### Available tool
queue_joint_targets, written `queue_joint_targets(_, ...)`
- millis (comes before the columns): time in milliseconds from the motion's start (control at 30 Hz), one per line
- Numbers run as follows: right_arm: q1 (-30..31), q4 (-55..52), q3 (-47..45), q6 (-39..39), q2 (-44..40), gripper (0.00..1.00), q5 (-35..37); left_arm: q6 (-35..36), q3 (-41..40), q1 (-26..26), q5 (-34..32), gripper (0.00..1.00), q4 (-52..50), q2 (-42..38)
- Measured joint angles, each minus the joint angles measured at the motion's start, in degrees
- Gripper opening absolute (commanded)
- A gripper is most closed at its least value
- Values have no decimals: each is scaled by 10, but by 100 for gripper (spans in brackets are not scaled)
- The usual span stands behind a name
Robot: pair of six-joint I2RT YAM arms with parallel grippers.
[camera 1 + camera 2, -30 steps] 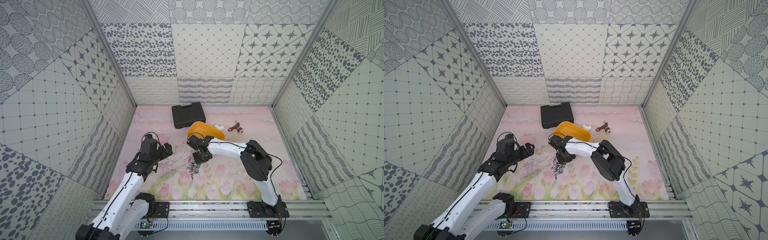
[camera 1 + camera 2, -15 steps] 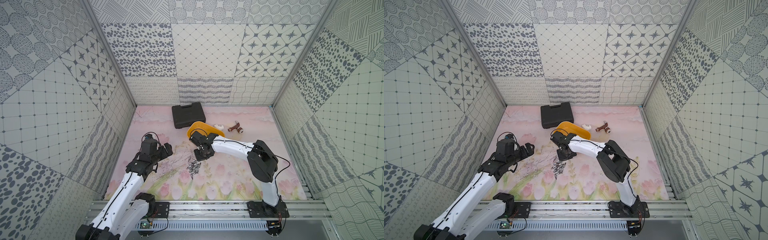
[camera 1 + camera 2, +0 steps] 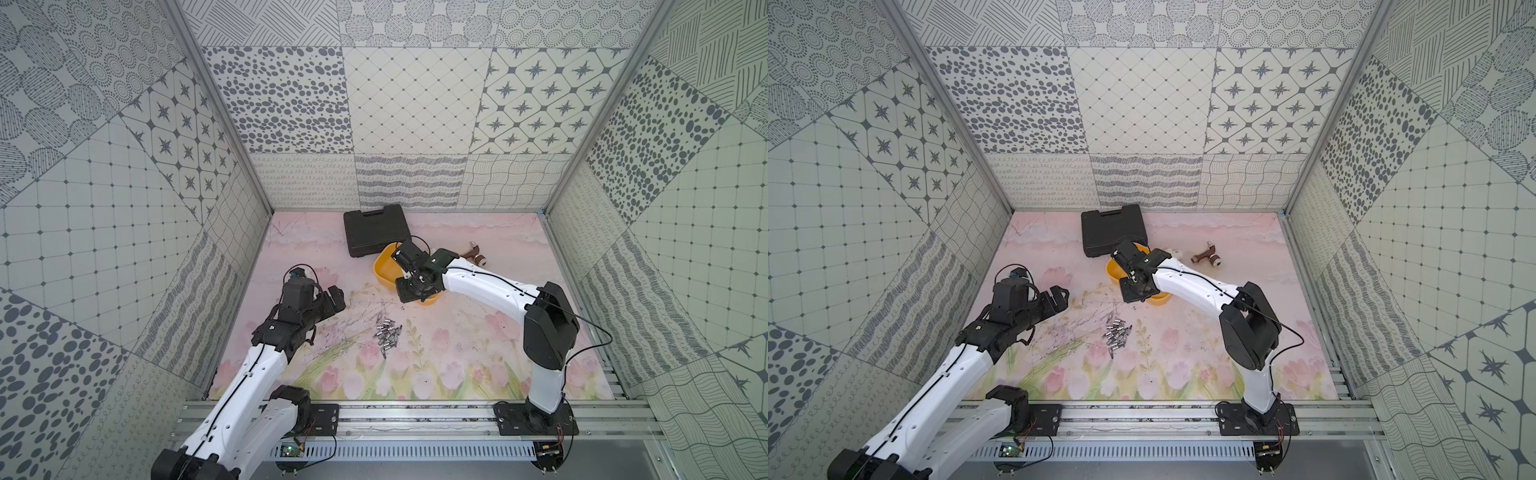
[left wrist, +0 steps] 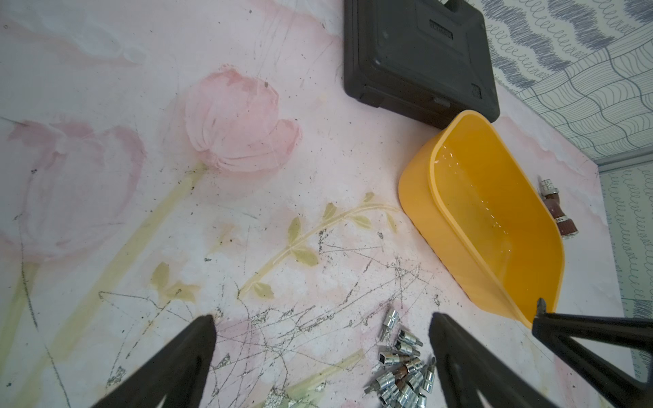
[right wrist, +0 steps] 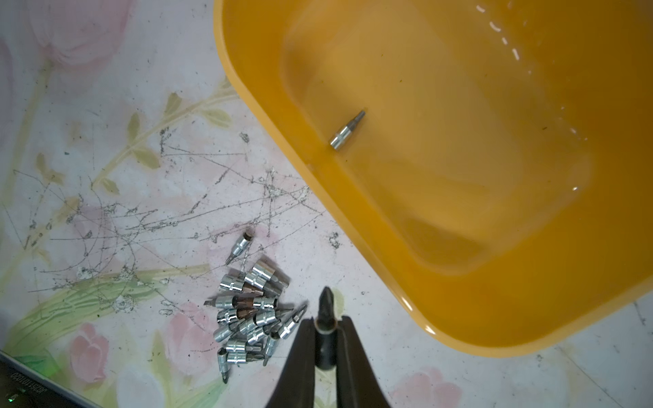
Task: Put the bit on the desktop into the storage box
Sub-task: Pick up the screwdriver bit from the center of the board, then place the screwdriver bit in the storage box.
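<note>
A: Right pincer (image 5: 327, 319) is clamped tight on a dark bit (image 5: 325, 304), cross-shaped tip poking out past the fingertips!

B: Where's it hanging?

A: Lower centre of the right wrist view. The tip is over bare tabletop (image 5: 106, 106), just beside the rim of the yellow storage box (image 5: 512, 318), between that rim and the pile of bits (image 5: 247, 311).

B: The box fills the upper right of that frame. 1 silver bit (image 5: 346, 131) lies inside, at the foot of the wall nearest the pile.

A: And the pile: shiny silver pieces, a couple of rusty brown ones, all heaped and touching. 1 stray (image 5: 240, 247) lies just above the heap, slightly apart.

B: Left pincer (image 4: 321, 316)?

A: Jaws wide apart, hovering over the scratched tabletop. The pile sits at the lower right of the left wrist view, beside 1 dark finger.

B: From above?

A: In both top views the box is near centre frame, largely hidden under the right arm. The black tool case (image 3: 376, 228) lies just beyond it, toward the upper edge; whether they touch, I cannot tell.

B: And a brown fitting (image 3: 1206, 257) lies to the right of the box, apart from it.
</note>
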Motion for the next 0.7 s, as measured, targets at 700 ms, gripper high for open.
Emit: queue_joint_targets(700, -94, -22, 88, -66, 48, 10, 48, 0, 0, 0, 5, 99, 0, 13)
